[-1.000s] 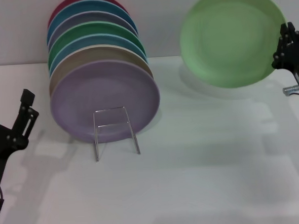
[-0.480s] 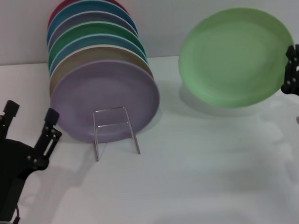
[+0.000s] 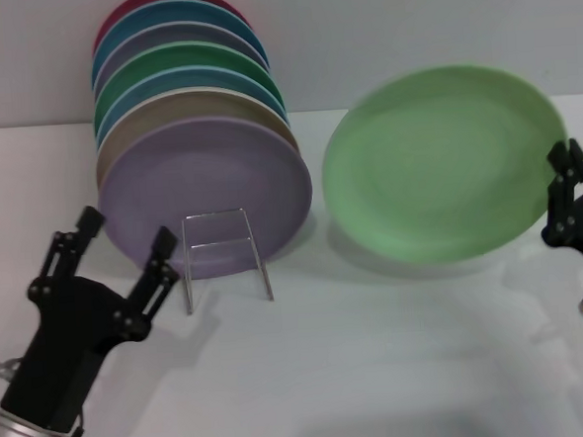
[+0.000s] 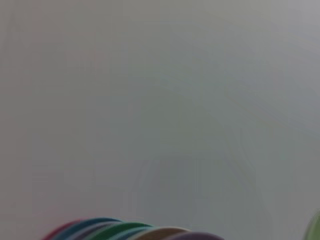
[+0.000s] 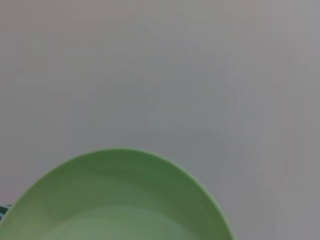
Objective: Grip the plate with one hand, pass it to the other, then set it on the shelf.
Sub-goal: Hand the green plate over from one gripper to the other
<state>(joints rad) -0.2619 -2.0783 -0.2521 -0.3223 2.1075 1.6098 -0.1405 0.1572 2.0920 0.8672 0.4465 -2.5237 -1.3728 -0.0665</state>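
Note:
The light green plate (image 3: pixel 444 162) is held above the table at the right, tilted with its face toward me. My right gripper (image 3: pixel 565 194) is shut on its right rim. The plate also shows in the lower part of the right wrist view (image 5: pixel 117 200). The thin silver wire shelf (image 3: pixel 222 254) stands on the table at centre left, with its rectangular loop in front of the lilac plate (image 3: pixel 206 196). My left gripper (image 3: pixel 123 249) is open at the lower left, raised beside the shelf and holding nothing.
Several coloured plates (image 3: pixel 187 96) stand in a row on the shelf behind the lilac one; their top edges show in the left wrist view (image 4: pixel 125 232). A pale wall (image 3: pixel 359 26) is behind, and a white table (image 3: pixel 379 352) lies below.
My right gripper has carried the green plate down and to the left. My left arm has lowered and moved right, toward the shelf, with its fingers open.

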